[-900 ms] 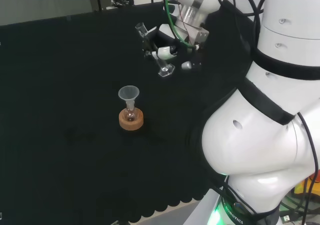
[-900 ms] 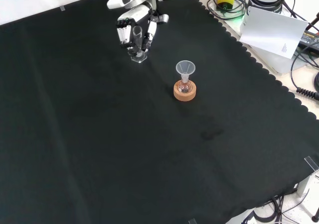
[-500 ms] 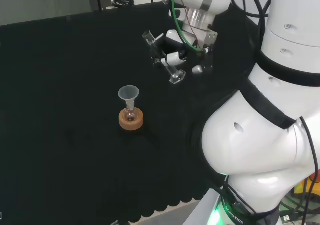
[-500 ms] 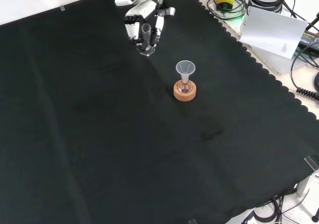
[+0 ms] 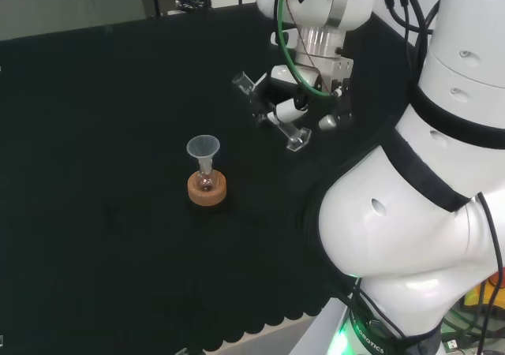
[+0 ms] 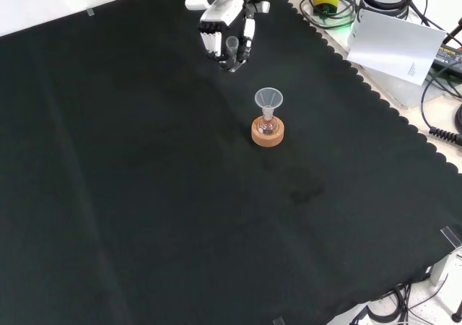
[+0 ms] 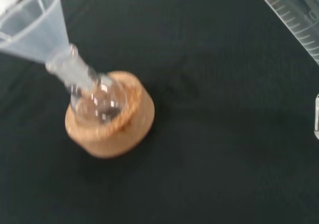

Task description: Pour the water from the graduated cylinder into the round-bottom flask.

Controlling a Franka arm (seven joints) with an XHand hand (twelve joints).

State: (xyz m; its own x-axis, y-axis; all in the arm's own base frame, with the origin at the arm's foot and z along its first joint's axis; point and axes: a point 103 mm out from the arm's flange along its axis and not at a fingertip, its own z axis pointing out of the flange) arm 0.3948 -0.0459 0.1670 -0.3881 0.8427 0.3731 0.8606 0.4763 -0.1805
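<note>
Between curled fingers (image 6: pixel 211 40), the graduated cylinder (image 6: pixel 232 53) tilts.

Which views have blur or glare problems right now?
Wrist view: funnel and flask on the cork ring look soft and smeared. Head view: bright highlights on the white arm link. Front view: the graduated cylinder in the hand barely stands out.

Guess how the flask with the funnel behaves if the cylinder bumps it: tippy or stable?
Probably top-heavy: the wide funnel sits high on the narrow neck of the small round-bottom flask. The cork ring is broad and low, so it likely resists a light nudge. The funnel seems only dropped into the neck and may tilt or pop out first.
</note>
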